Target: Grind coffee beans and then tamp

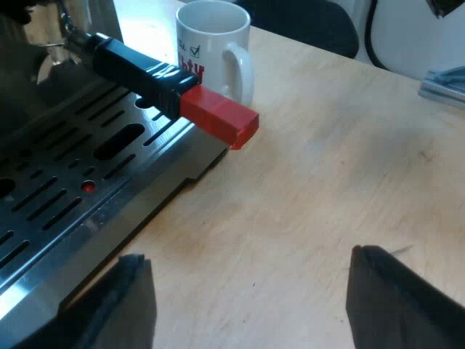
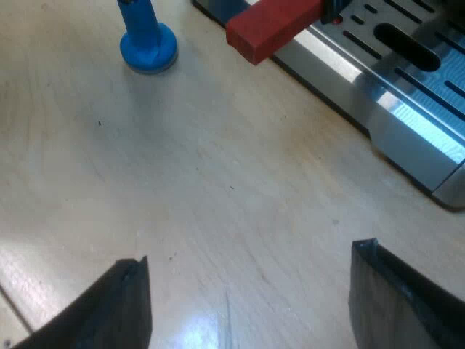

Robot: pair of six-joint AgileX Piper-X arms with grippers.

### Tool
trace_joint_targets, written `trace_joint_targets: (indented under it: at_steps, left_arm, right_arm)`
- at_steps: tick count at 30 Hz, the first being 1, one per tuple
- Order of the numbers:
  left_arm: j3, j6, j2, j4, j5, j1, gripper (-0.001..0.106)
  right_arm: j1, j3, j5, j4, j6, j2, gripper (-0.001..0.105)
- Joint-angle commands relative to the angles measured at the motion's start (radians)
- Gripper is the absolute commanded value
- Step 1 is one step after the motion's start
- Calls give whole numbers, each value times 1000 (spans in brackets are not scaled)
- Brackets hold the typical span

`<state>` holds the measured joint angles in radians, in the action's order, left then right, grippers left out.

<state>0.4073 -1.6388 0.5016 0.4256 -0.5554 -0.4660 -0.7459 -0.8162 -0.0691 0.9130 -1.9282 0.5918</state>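
The holder's dark handle (image 1: pixel 138 69) reaches out from the espresso machine's front over the slotted drip tray (image 1: pixel 65 182), and its red end (image 1: pixel 220 117) overhangs the tray's edge. A white mug (image 1: pixel 214 51) stands on the wooden table just beyond that red end. My left gripper (image 1: pixel 251 298) hovers open over bare table beside the tray, holding nothing. In the right wrist view the red end (image 2: pixel 272 25) juts past the metal tray (image 2: pixel 396 109), and a blue tamper (image 2: pixel 147 40) stands upright on the table near it. My right gripper (image 2: pixel 251 302) is open above the table, short of both.
Light wooden tabletop (image 1: pixel 327 182) spreads between the tray and my fingers. A dark chair (image 1: pixel 305 22) stands past the table's edge behind the mug, and a grey object (image 1: pixel 445 86) lies near that edge.
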Motion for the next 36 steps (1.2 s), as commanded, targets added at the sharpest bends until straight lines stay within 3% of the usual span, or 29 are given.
trace_joint_targets:
  at_steps: [1,13,20,25,28,33,36]
  left_arm:
    - [-40,5,-1,-79,-11,-5,59]
    - [-55,5,-1,-95,-11,-5,59]
    - [-55,5,-1,-95,-11,-5,59]
    - [-55,5,-1,-95,-11,-5,59]
    - [-55,5,-1,-95,-11,-5,59]
    - [-55,5,-1,-95,-11,-5,59]
    - [-55,5,-1,-95,-11,-5,59]
  right_arm:
    - [-72,6,69,-87,81,28,60]
    - [-195,169,154,-494,291,138,60]
    - [-310,202,359,-645,303,217,60]
    - [-386,202,458,-695,331,290,40]
    - [-418,202,512,-707,384,342,30]
    - [-423,202,598,-775,468,418,28]
    - [-423,202,678,-856,474,465,28]
